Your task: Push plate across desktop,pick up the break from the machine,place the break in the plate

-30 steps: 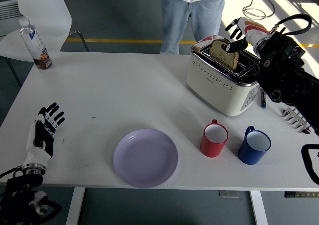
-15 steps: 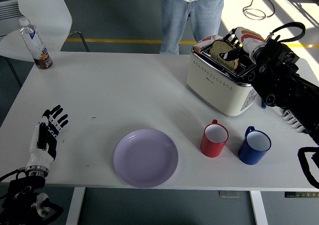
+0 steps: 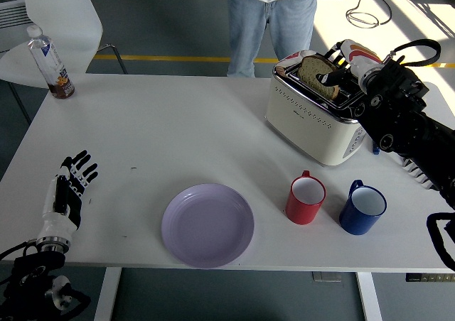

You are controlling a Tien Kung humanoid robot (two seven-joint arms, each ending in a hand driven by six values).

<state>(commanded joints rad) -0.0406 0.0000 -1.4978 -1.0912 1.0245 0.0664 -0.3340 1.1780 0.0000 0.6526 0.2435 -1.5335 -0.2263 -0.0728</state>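
A slice of brown bread (image 3: 318, 77) sticks up tilted out of the top slot of the cream toaster (image 3: 316, 118) at the table's far right. My right hand (image 3: 336, 64) is above the toaster with its fingers closed around the slice. The lilac plate (image 3: 207, 224) lies near the table's front edge, at the middle. Over the front left corner my left hand (image 3: 67, 197) rests with its fingers spread and holds nothing.
A red mug (image 3: 306, 199) and a blue mug (image 3: 362, 209) stand in front of the toaster. A water bottle (image 3: 50, 64) is at the far left corner. A person in jeans (image 3: 274, 19) stands behind the table. A white chair (image 3: 53, 15) is at top left.
My right hand has closed in on the bread, and the slice still stands tilted in the slot. The left hand has barely moved.
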